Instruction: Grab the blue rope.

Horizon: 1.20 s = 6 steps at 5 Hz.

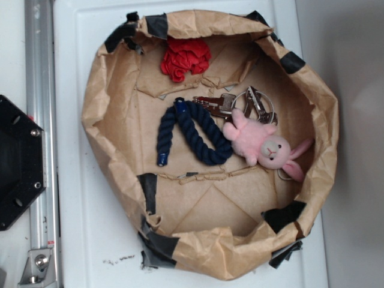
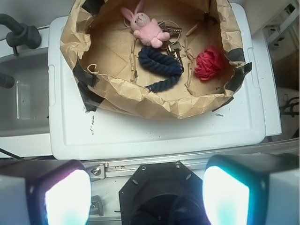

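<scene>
Blue rope [image 1: 193, 132] curled in paper bowl [image 1: 108, 150], touching pink bunny [image 1: 264, 144]; hand [image 2: 146, 197] spread apart, empty, well above worktop [image 2: 154, 131].

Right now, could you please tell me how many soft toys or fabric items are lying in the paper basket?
3: the blue rope curled at the centre, the pink plush bunny touching its right end, and the red fabric ball near the top wall. Metal keys also lie there; nothing seems hidden.
</scene>
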Each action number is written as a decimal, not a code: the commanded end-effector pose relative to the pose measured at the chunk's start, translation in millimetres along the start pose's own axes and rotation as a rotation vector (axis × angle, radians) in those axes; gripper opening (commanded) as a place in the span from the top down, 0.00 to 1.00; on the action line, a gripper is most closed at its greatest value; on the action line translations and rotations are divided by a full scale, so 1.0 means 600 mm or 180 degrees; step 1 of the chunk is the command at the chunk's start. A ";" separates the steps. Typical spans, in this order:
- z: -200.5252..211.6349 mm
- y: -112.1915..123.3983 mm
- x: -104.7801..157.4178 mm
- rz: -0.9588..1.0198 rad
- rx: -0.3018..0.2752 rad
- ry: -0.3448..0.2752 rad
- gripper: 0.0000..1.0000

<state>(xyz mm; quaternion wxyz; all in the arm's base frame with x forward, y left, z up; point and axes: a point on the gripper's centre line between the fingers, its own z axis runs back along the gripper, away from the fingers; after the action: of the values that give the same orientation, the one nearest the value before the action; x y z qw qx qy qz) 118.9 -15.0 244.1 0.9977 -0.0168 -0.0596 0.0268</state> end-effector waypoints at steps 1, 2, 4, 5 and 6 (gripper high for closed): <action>0.000 0.000 0.000 0.0000 0.0000 0.0000 0.00; -0.077 0.055 0.078 -0.0428 0.0361 -0.0349 0.00; -0.258 0.075 0.192 -0.0715 0.0280 -0.0135 0.00; -0.348 0.055 0.183 -0.0843 0.0223 0.0277 0.00; -0.411 0.032 0.160 -0.0992 0.0158 0.0582 0.00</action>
<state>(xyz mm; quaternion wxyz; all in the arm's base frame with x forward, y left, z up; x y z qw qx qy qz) 249.8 10.5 13.1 0.9916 0.0188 0.0346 -0.1235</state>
